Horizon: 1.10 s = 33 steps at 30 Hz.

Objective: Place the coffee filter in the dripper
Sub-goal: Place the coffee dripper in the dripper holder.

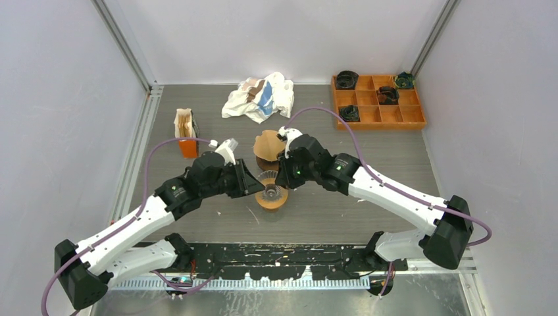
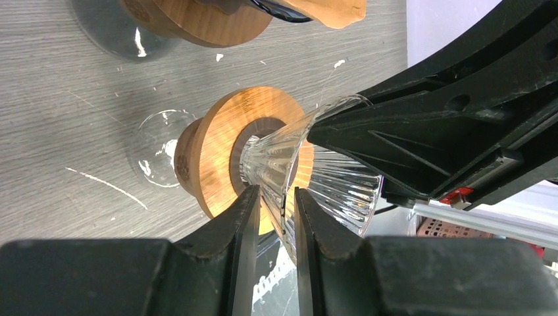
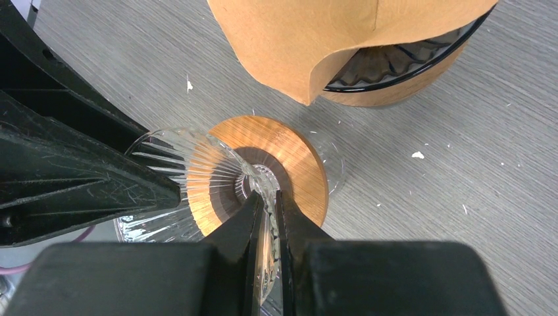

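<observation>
The right jaws hold the glass dripper [image 2: 279, 158] by its thin wall, the left jaws are open around it; uneven pulls could tip or crack it. The coffee filter [image 3: 316, 39] rests on another dripper [image 3: 408, 84] behind.

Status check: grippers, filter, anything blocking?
One shut: right gripper pinches the glass dripper wall; left gripper is part open around it. The filter lies over a second dripper behind, unheld. Grippers crowd the cone's mouth.

Grey wood-grain table [image 1: 408, 155]: 2 drippers mid-table, glass dripper [image 1: 271, 196] before second dripper [image 3: 401, 89]; crumpled cloth [image 1: 258, 97] behind; filter holder [image 1: 187, 135] left; orange compartment tray [image 1: 378, 125] back-right.
</observation>
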Available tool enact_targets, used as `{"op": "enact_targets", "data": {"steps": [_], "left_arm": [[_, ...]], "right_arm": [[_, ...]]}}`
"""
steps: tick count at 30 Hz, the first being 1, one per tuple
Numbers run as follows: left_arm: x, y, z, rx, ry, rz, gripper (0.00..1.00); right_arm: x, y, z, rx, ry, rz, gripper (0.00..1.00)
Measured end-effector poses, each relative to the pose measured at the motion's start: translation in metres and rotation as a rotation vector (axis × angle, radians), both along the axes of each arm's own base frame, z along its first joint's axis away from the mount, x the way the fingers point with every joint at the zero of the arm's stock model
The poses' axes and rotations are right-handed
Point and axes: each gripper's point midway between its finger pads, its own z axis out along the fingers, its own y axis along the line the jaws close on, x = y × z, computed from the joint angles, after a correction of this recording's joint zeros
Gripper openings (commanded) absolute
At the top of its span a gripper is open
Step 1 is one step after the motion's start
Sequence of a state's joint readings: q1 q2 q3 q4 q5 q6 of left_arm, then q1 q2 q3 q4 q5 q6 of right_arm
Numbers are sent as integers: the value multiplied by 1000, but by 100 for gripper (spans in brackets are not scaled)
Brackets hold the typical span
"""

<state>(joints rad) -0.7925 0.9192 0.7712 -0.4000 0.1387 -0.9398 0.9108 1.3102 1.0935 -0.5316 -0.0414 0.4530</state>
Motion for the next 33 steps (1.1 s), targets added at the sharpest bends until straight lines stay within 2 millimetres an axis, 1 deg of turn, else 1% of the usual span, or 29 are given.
{"op": "enact_targets", "data": {"steps": [12, 23, 33], "left_arm": [[1, -2, -8, 42, -16, 18, 26], [3, -3, -10, 78, -29, 34, 26], [0, -5, -13, 117, -37, 32, 25]], "right_arm": [[2, 1, -5, -3, -10, 5, 1], [3, 1, -8, 8, -25, 1, 1], [2, -3, -10, 1, -38, -5, 3]]}}
